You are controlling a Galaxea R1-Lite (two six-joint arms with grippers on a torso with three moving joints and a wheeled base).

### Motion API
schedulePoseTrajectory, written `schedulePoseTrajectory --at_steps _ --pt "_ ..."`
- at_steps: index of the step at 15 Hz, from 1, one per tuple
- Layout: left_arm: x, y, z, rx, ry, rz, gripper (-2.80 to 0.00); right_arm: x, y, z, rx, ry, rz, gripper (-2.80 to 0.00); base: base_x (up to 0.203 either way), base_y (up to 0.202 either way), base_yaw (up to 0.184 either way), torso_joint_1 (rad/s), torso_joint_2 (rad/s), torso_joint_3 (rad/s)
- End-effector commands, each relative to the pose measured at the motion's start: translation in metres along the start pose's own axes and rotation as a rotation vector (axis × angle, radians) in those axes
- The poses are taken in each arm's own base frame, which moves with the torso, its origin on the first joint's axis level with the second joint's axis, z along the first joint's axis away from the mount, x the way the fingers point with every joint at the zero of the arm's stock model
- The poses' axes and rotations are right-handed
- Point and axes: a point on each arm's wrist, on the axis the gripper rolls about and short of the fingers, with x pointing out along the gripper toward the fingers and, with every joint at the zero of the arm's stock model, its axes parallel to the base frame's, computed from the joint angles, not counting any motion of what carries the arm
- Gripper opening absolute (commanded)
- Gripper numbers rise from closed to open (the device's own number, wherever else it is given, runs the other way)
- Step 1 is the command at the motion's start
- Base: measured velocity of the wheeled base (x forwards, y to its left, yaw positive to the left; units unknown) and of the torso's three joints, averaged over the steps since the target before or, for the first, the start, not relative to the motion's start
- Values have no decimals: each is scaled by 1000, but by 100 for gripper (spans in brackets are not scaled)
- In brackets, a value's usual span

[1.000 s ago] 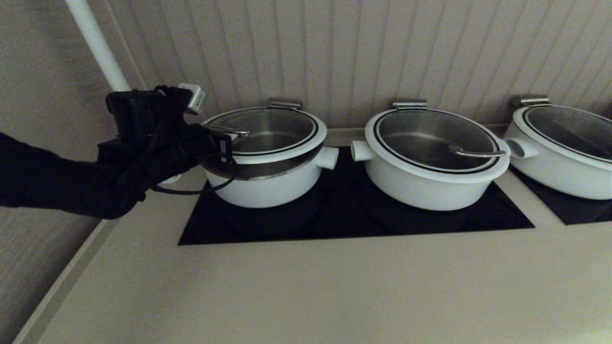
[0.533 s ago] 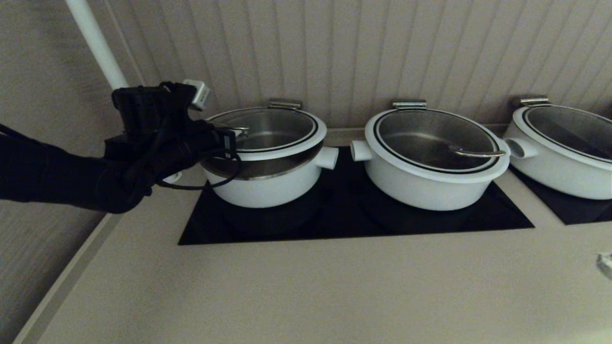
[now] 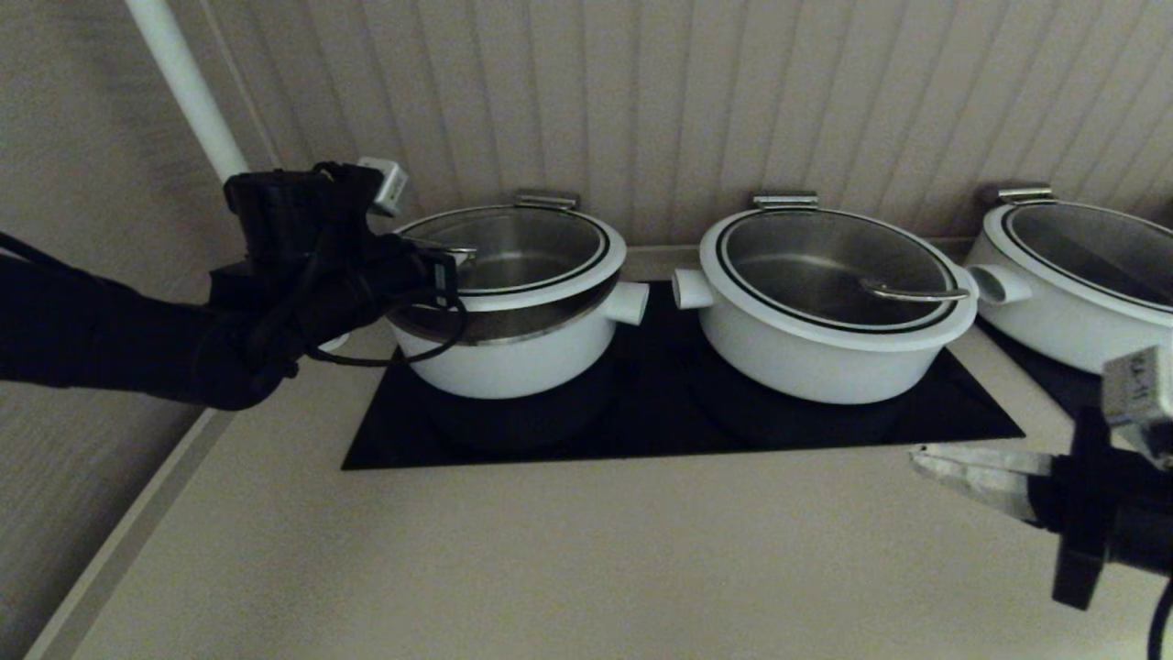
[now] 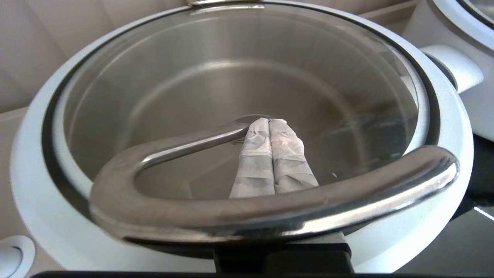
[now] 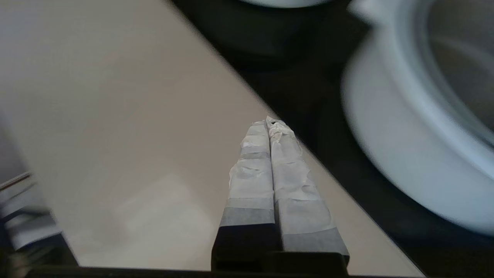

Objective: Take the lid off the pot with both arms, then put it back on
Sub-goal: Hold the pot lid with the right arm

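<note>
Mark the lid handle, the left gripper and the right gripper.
lid handle [image 4: 247, 216]: left wrist view, on the front bar of the metal loop.
left gripper [image 4: 269, 122]: left wrist view, where the closed taped fingertips meet under the loop.
right gripper [image 5: 270, 124]: right wrist view, where the closed taped fingertips meet above the counter.

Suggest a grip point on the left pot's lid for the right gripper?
Grip the steel loop handle on the lid, coming from the pot's right. The left gripper, shut, is tucked under the loop. The right gripper hangs shut over the counter.
</note>
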Motion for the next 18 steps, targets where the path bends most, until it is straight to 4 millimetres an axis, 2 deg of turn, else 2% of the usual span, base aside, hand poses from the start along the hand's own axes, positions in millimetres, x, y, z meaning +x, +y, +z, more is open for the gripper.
schedulePoseTrajectory --at_steps 1,6,7,9,11,18 --pt "4 1 0 1 -6 1 -280 37 -5 -9 30 43 111 -280 0 0 0 0 0 0" --pt "13 10 6 6 -37 22 -280 128 -5 -13 -69 -111 225 -280 0 0 0 0 0 0" --pt "13 12 8 6 -42 25 -280 145 -3 -9 -89 -171 232 -280 0 0 0 0 0 0" --pt "13 15 8 6 -43 31 -280 174 4 11 -82 -299 256 -280 0 0 0 0 0 0" --pt "14 16 7 4 -40 34 -280 187 5 18 -78 -342 258 -280 0 0 0 0 0 0" --pt "18 17 1 3 -25 37 -280 201 -1 23 -107 -402 234 -280 0 0 0 0 0 0"
